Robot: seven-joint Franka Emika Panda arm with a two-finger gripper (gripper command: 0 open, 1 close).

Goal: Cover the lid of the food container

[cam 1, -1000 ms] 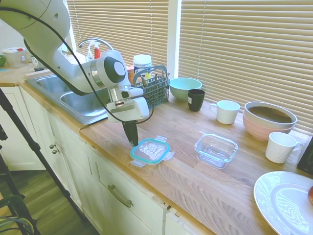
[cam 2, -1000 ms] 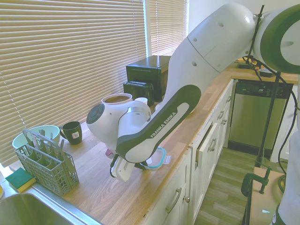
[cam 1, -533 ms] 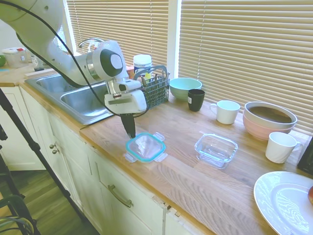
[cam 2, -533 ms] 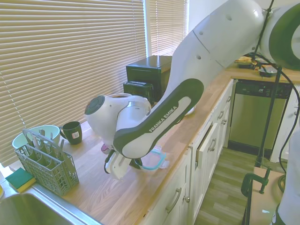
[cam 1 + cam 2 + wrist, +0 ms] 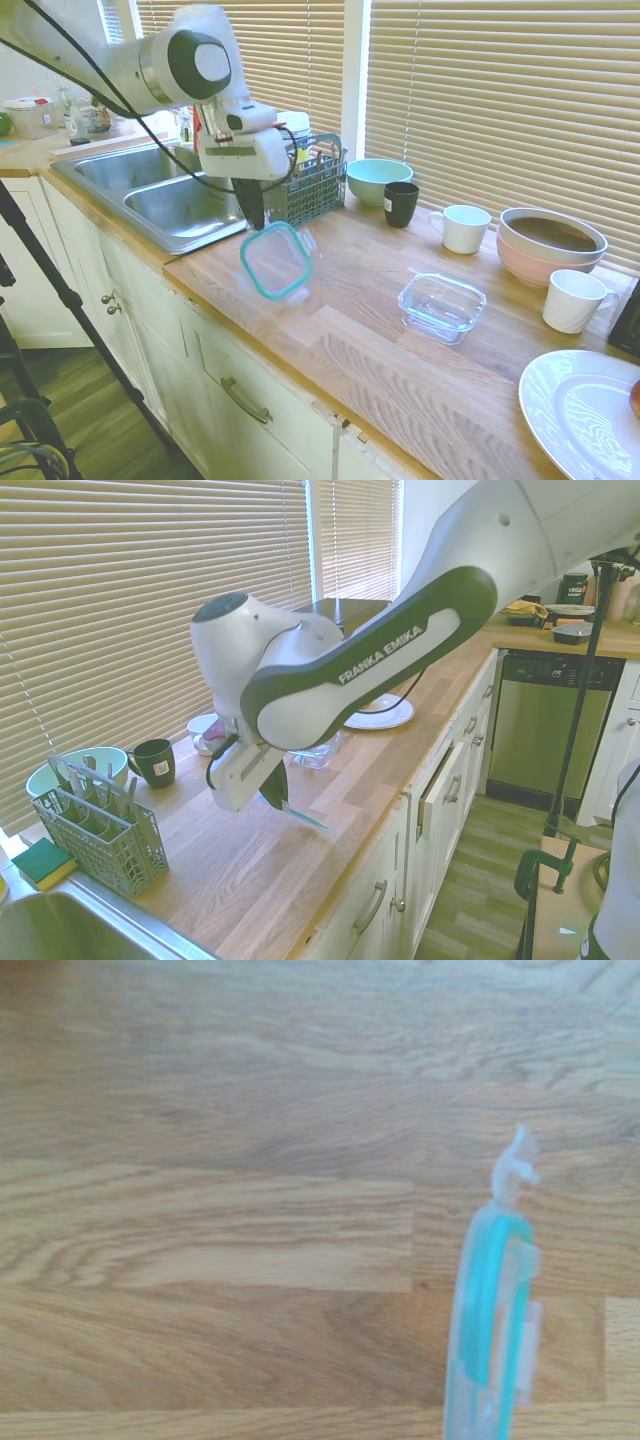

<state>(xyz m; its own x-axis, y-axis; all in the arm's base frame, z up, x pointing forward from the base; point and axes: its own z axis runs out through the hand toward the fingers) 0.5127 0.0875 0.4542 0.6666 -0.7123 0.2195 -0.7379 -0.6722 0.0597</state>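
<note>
The lid [image 5: 277, 261], clear plastic with a teal rim, hangs tilted in the air above the wooden counter [image 5: 360, 330], left of the middle. My gripper [image 5: 255, 217] is shut on the lid's upper edge. In the second exterior view the gripper [image 5: 277, 798] holds the lid [image 5: 303, 817] edge-on above the counter. The wrist view shows the lid [image 5: 490, 1330] edge-on over bare wood. The food container [image 5: 442, 305], a clear glass dish, sits open on the counter well to the right of the lid.
A grey cutlery basket [image 5: 312, 180] stands just behind the gripper, beside the sink [image 5: 165, 205]. Behind are a green bowl [image 5: 378, 180], black mug [image 5: 401, 203], white mugs [image 5: 465, 228], and pink bowl [image 5: 550, 245]. A white plate [image 5: 585, 410] lies at the right.
The gripper has lifted the lid off the counter. The lid went from lying flat to hanging tilted, and the arm rose and shifted slightly left.
</note>
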